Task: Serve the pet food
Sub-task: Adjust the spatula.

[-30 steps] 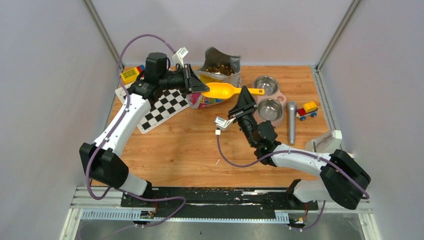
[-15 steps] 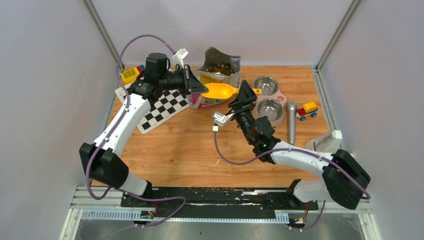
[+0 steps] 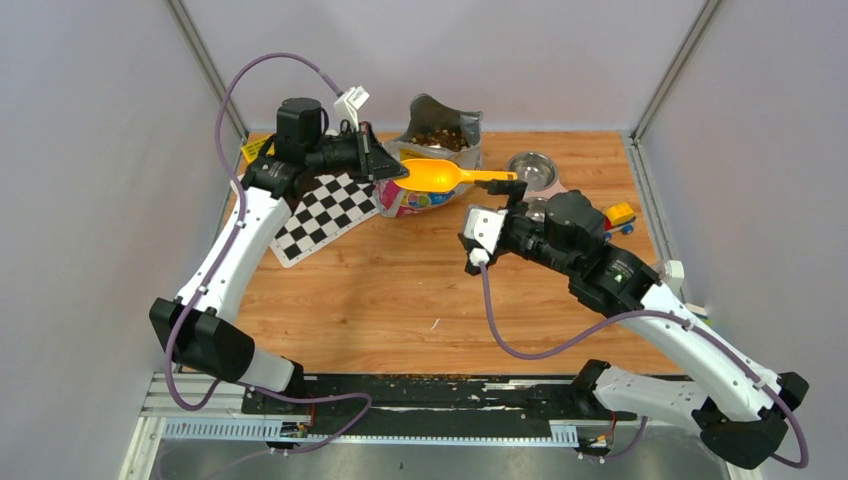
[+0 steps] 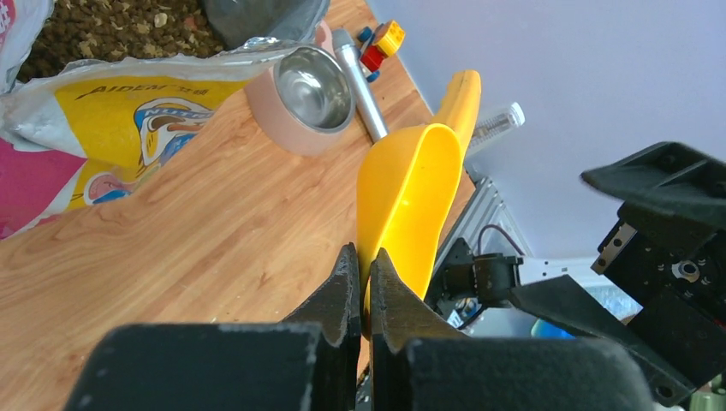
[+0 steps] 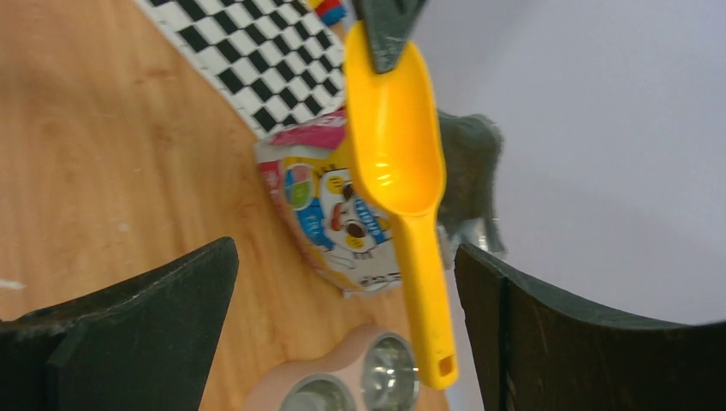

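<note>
Left gripper (image 3: pixel 396 171): clamped on the front lip of the yellow scoop (image 3: pixel 440 175), holding it in the air above the table (image 3: pixel 380 290).

Right gripper (image 5: pixel 344 253): jaws spread wide and grasping nothing. It faces the scoop's handle from the right without touching it.

Yellow scoop: roughly level, with the cup toward the left arm and the handle pointing right. Both wrist views show the cup's inside bare, with no pellets in it.

Pet food (image 3: pixel 437 135): a brown heap inside the open bag (image 3: pixel 425 200), at the far middle of the table, just beyond the scoop. None is visible anywhere else in the serving area.

Steel bowl (image 3: pixel 532 168): set in the pink feeder stand (image 4: pixel 287 111), right of the bag. It is shiny and empty in the left wrist view.

Second bowl: nearer in the same stand and mostly hidden behind the right arm. Only a sliver shows in the right wrist view, so its contents cannot be told for certain.

Work done: the scoop is lifted and offered handle-first toward the right arm. This appears to be a handover in progress.

Work left: by this reading, nearly everything. The right gripper has to take the handle and the left has to let go. The scoop then has to be filled from the bag, carried to a bowl and tipped out.
</note>
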Controlling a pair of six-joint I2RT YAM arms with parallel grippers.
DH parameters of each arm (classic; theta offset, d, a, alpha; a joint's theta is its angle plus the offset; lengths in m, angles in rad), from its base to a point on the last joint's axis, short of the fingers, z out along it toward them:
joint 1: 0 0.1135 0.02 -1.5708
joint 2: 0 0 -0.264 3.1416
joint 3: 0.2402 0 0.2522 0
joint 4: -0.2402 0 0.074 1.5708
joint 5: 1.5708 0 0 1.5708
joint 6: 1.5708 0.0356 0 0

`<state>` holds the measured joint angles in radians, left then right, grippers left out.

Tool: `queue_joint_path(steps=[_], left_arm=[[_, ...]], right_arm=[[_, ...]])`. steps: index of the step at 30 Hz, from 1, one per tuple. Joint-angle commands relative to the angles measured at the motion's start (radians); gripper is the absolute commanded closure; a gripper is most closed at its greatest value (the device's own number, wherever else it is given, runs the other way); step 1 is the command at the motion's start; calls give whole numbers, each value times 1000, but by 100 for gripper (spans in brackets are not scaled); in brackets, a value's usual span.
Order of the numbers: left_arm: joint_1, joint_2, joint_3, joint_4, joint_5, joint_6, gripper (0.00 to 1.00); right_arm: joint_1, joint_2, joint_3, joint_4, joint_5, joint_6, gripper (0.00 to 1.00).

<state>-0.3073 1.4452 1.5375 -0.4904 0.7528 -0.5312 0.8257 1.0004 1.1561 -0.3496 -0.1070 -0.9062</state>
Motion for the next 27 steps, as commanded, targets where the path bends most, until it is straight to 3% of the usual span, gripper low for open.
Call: queue_joint_path(steps=[1, 7, 19, 27], left_arm=[[4, -28, 45, -10, 42, 77, 100], [4, -16, 51, -9, 127, 91, 100], [4, 15, 110, -209, 253, 276, 100], [5, 21, 115, -180, 398, 243, 100]], right_arm=[[-8, -31, 52, -274, -208, 130, 0], [-24, -84, 106, -399, -354, 111, 0], [-70, -66, 152, -388, -320, 61, 1], [-128, -34, 126, -305, -308, 63, 6]])
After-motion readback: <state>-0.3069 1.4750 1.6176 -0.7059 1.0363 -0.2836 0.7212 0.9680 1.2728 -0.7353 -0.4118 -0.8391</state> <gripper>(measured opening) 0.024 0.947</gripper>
